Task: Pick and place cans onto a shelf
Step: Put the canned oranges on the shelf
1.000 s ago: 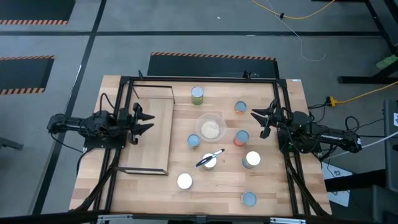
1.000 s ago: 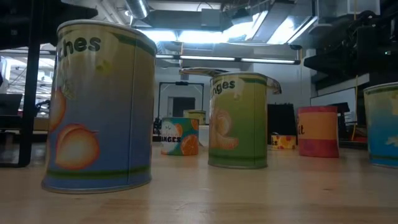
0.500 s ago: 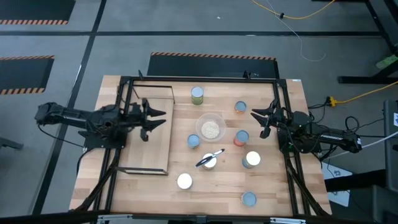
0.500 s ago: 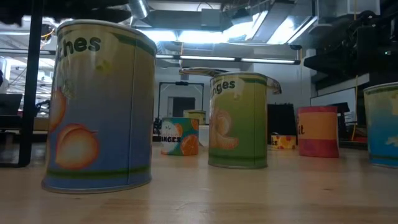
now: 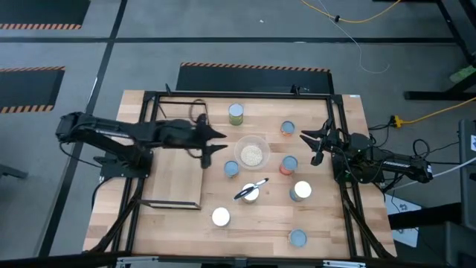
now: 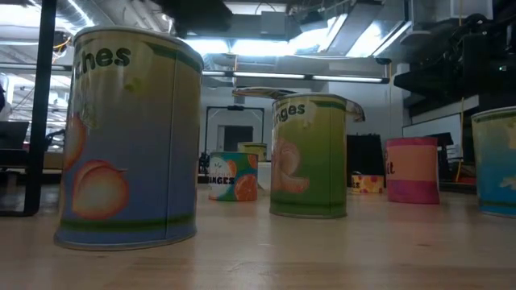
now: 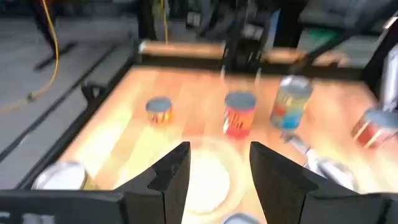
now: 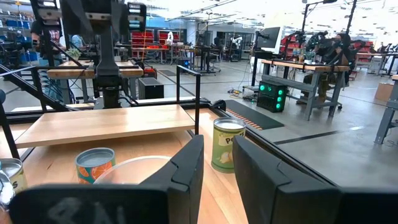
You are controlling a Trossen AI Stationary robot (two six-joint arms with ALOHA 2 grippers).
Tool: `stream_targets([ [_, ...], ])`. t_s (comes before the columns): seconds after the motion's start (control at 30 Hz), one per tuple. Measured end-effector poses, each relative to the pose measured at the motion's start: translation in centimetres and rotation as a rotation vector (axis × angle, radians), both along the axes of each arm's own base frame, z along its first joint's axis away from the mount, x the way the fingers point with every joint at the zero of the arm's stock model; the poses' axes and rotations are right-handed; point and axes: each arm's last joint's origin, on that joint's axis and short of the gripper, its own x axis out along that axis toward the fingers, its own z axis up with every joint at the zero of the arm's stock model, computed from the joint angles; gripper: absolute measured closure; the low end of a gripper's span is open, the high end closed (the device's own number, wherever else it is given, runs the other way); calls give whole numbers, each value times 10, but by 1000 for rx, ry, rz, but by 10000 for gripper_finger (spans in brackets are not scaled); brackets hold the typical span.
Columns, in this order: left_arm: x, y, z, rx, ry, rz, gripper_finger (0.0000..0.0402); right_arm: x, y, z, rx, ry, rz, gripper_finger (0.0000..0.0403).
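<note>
The light-wood shelf with the black wire frame [image 5: 177, 160] looks empty. All eight small round tin cans [image 5: 236, 113] sit on the table (none moved). The left gripper [image 5: 216, 141], fingers apart and holding nothing, reaches toward 3 o'clock. The right gripper [image 5: 311, 144] waits, open too.

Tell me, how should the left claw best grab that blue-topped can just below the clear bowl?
Probably from straight above, fingers closing across the round side wall. The blue-topped can stands upright, so its curved sides give two opposite faces. The left gripper hovers part open, well above and short of it. The clear bowl sits close on one side, so the fingers should straddle the can along the line clear of the bowl.
</note>
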Motion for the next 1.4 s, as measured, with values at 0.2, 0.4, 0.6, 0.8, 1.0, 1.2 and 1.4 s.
stream_targets([
  [0.2,30,7,-14,-25,253,-8,243,0,0,0,0,0,0,312],
  [0.4,49,12,-45,-114,402,-11,243,0,0,0,0,0,0,312],
  [0.6,63,14,-75,-142,503,-22,243,0,0,0,0,0,0,312],
  [0.8,72,14,-97,-151,574,-25,243,0,0,0,0,1,0,312],
  [1.0,76,14,-110,-153,614,-22,243,0,0,0,0,0,0,312],
  [1.2,79,15,-119,-172,635,-4,243,0,0,0,0,0,0,312],
  [1.4,80,15,-123,-188,649,11,243,0,0,0,0,0,0,312],
])
